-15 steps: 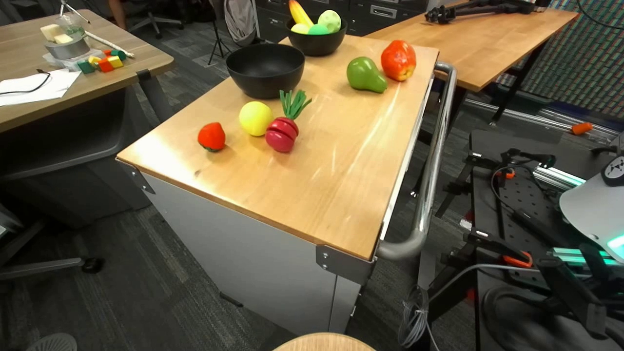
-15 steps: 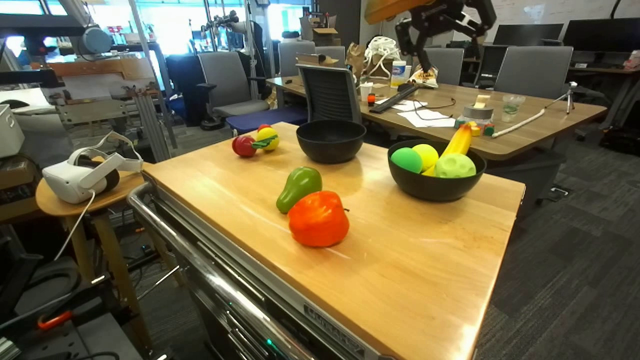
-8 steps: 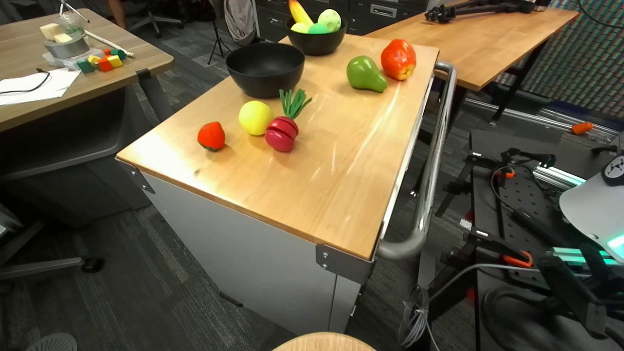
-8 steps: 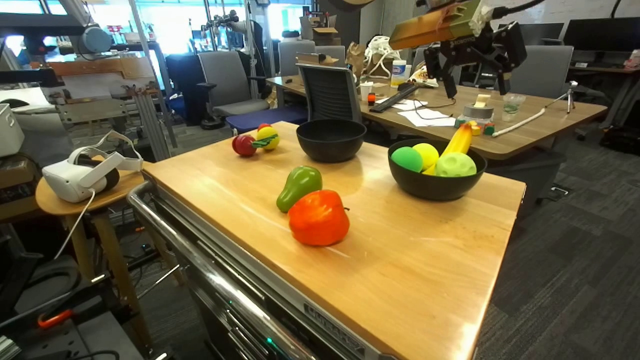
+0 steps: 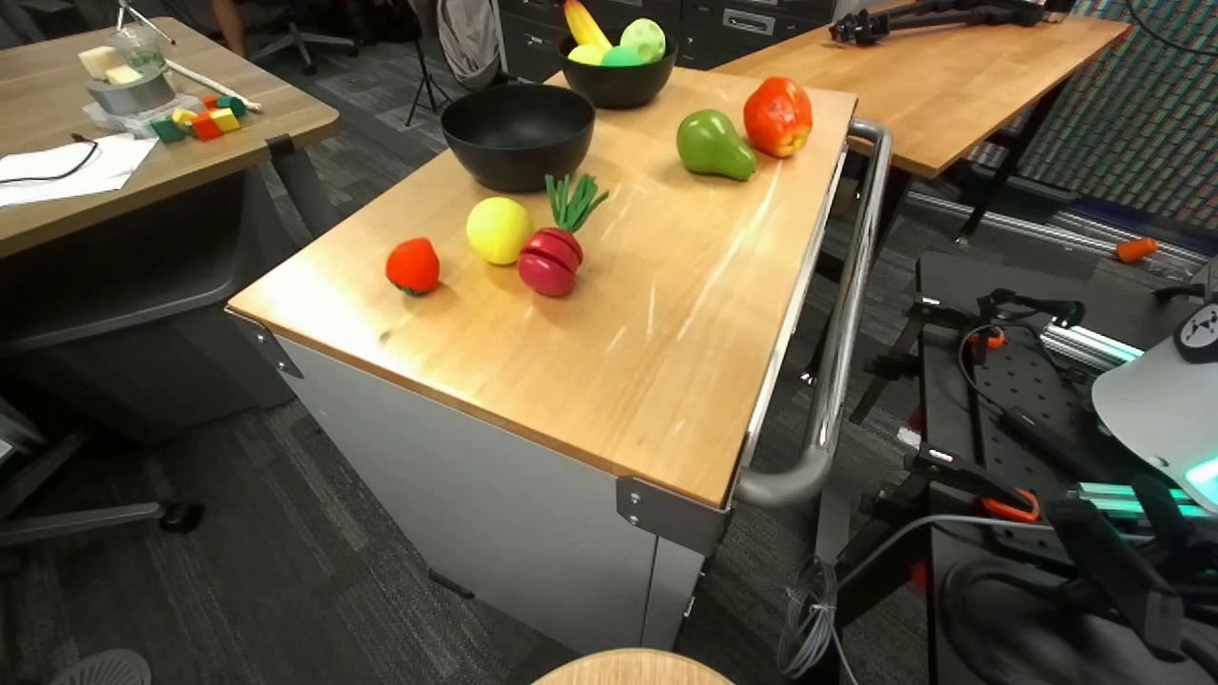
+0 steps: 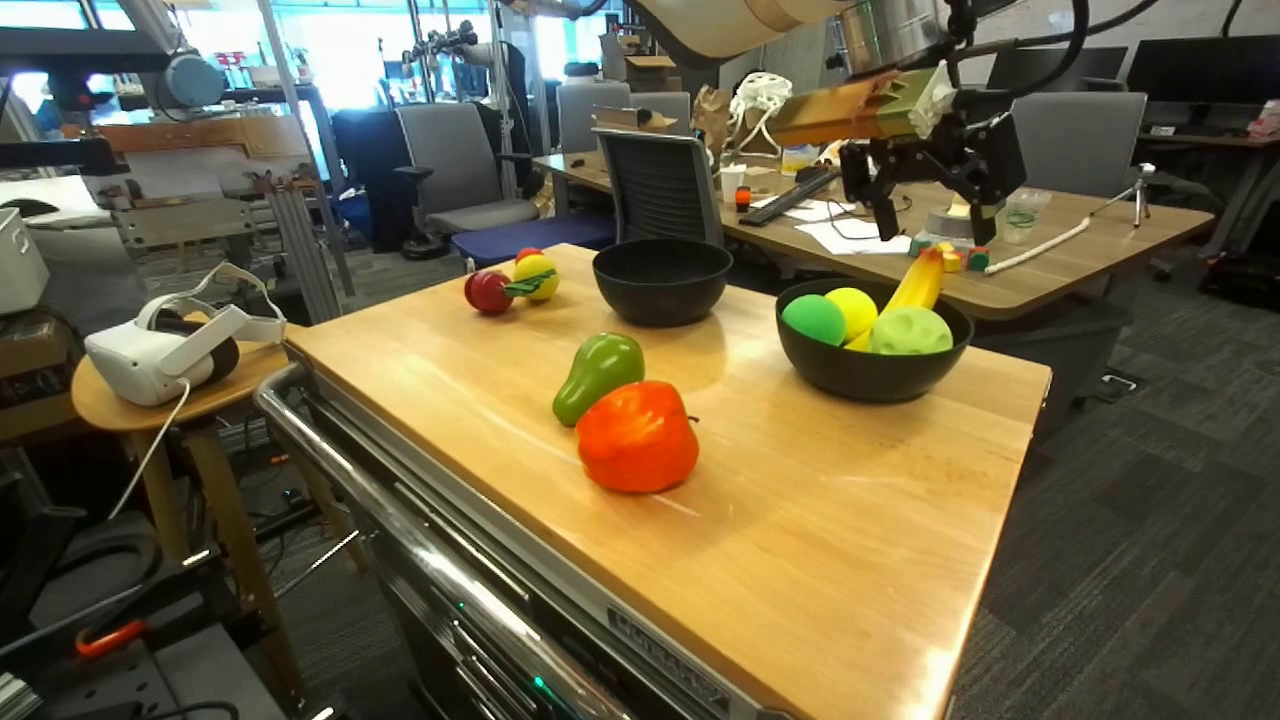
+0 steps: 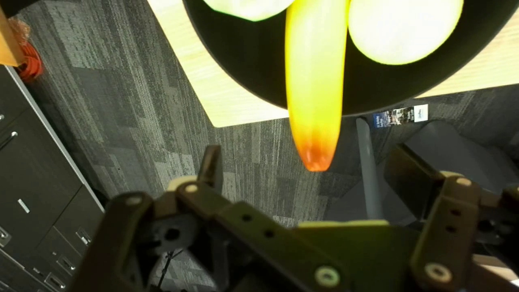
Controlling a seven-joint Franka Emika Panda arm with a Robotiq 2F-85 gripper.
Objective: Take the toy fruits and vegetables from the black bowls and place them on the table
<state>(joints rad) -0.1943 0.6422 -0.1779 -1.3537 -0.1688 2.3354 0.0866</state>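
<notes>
In an exterior view, I am holding the hand, jaws apart, near the toy banana, which is protruding from the right black bowl on the tabletop.

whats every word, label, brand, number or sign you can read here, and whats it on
"ULTRAHD", probably, but blurred: nameplate on the wooden table, in an exterior view
Printed strip, wrist view: too blurred to read
Canister, in an exterior view: label partly covered, too small to read
Black disc, in an exterior view: white marks, no readable letters
Nothing else reads clearly
</notes>
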